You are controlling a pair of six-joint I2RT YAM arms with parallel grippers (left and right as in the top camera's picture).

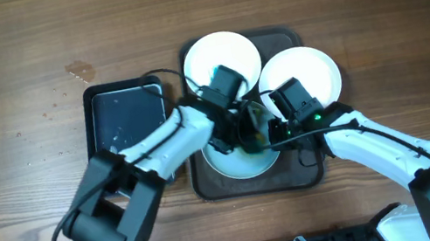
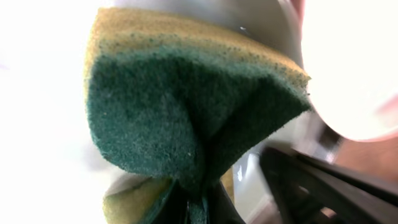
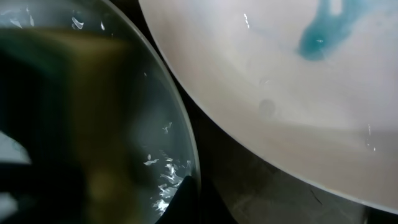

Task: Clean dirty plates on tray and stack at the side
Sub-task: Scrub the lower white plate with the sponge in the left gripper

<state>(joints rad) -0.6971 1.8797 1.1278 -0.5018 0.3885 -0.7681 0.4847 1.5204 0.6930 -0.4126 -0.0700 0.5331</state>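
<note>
One plate (image 1: 236,163), the nearest of three to the robot's base, lies at the front of the brown tray (image 1: 209,188), and both arms meet over it. The left gripper (image 1: 238,127) is clamped on a sponge (image 2: 193,106). In its wrist view the fingers pinch the sponge's lower edge so that the green scouring face bunches and folds, with yellow foam showing along the top. From above, the sponge sits over the right-hand part of this near plate, just inside its rim, so the scrubbing falls to the left arm. The right gripper (image 1: 275,134) is at the same plate's right rim, just beside the sponge. Whether its fingers grip the rim or merely hang by it cannot be told. Its wrist view shows a blue smear (image 3: 317,37) on a white plate surface, though I cannot tell which plate that is. The relation that matters, I judge, is that the rest of the near plate's face lies to the left of the sponge, on the left arm's own side, so a wiping stroke would run that way. Farther back on the brown tray are the far-right plate (image 1: 304,69) and the far-left plate (image 1: 221,55). A black tray (image 1: 128,118) stands just beside the brown one, nearer the left arm, and is a likely stacking place.
</note>
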